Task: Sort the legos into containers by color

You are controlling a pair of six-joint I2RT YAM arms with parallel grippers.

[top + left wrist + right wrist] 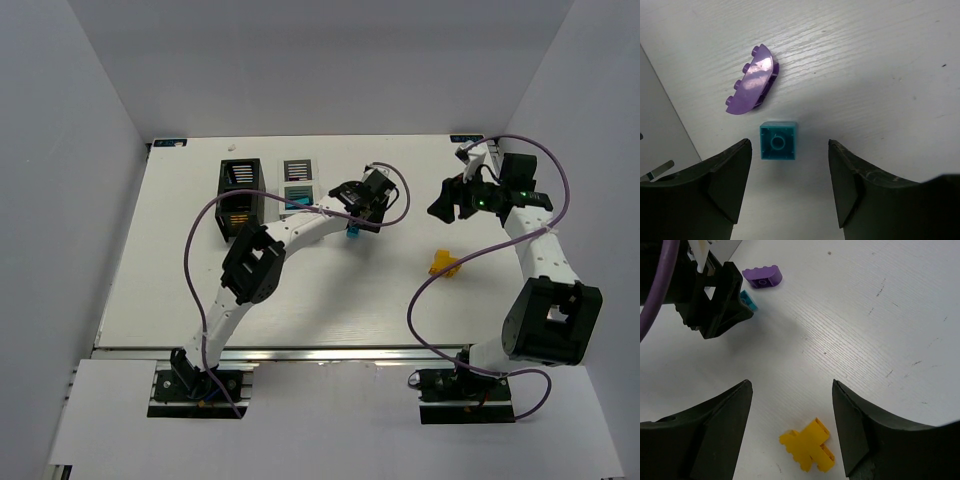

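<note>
A teal brick (778,141) lies studs-down on the table just ahead of my open left gripper (790,169), nearer its left finger. A purple curved brick (752,81) lies beyond it. In the top view the left gripper (362,205) hovers right of the white container (298,170), with the teal brick (352,232) at its tip. The black container (240,172) stands left of the white one. My right gripper (791,386) is open above a yellow-orange brick (807,445), which also shows in the top view (443,264).
The right wrist view shows the left gripper's fingers (720,300) beside the teal brick (748,300) and the purple brick (762,276). Something teal shows in the white container's near compartment (298,196). A pale wall (660,125) stands at the left wrist view's left edge.
</note>
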